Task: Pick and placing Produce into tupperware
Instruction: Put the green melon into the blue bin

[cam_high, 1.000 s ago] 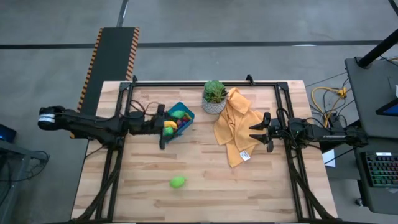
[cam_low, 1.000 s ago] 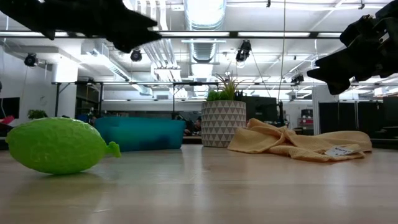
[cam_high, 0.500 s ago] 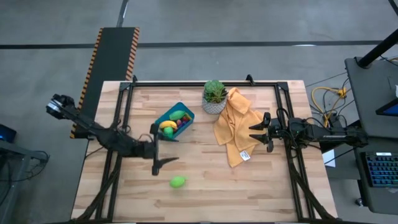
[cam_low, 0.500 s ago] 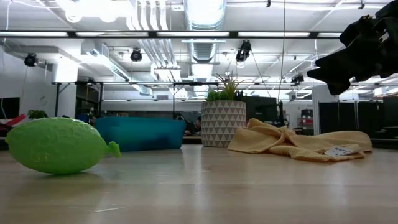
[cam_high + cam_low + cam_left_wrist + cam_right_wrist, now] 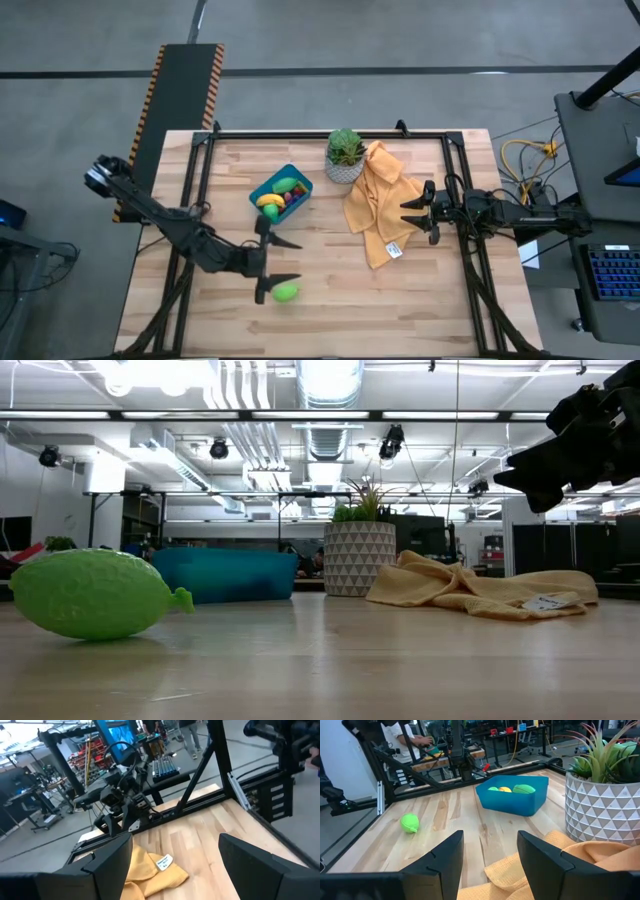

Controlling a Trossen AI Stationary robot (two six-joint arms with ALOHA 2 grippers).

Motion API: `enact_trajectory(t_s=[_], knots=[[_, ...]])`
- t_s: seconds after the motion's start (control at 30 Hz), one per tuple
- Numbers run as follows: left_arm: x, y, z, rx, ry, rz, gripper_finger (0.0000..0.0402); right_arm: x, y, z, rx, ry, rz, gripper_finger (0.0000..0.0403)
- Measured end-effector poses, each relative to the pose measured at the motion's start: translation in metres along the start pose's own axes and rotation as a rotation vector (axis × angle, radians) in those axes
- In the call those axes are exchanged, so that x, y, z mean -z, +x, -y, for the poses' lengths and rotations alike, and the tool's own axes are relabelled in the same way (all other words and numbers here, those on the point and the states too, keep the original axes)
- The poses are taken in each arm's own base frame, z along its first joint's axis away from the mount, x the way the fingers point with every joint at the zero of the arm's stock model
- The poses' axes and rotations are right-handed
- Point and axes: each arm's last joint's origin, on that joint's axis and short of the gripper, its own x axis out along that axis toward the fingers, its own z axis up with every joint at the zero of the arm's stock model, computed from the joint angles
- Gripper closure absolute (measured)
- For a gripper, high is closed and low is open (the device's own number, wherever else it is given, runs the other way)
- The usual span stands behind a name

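Observation:
A green lime-shaped toy fruit (image 5: 286, 292) lies alone on its side on the wood near the table's near edge, large at the left of the low view (image 5: 90, 593) and small in the right wrist view (image 5: 410, 823). The blue tupperware (image 5: 281, 190) holds a yellow banana, green, purple and red pieces (image 5: 512, 789). My left gripper (image 5: 285, 262) is open and hovers just on the far side of the green fruit, its near finger close above it; it is out of the low view. My right gripper (image 5: 412, 212) is open and hangs in the air at the yellow cloth's right edge (image 5: 560, 450).
A white patterned pot with a green plant (image 5: 345, 157) stands right of the tupperware. A crumpled yellow cloth with a white tag (image 5: 380, 205) lies beside it (image 5: 145, 870). Black frame rails run along the table's far, left and right edges. Bare wood lies right of the green fruit.
My left arm has swung from above the tupperware toward the table's near edge and now hovers beside the green fruit, still pointing toward the right. It has left the low view's top. The fruit, tupperware and right arm have stayed still.

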Motion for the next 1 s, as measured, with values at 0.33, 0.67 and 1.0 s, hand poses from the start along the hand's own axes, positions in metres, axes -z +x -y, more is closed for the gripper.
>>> enact_trajectory(t_s=[0.33,0.67,1.0], knots=[[-0.003,0.018,0.009,-0.035,0.001,-0.075,0.006,0.0,0.0,0.0,0.0,-0.003,0.0,0.0225],[-0.004,0.032,0.017,-0.047,0.038,-0.196,0.0018,0.0,0.0,0.0,0.0,-0.003,0.001,0.0225],[-0.01,0.029,0.014,-0.066,-0.186,-0.371,0.0017,0.0,0.0,0.0,0.0,-0.003,-0.001,0.0225]])
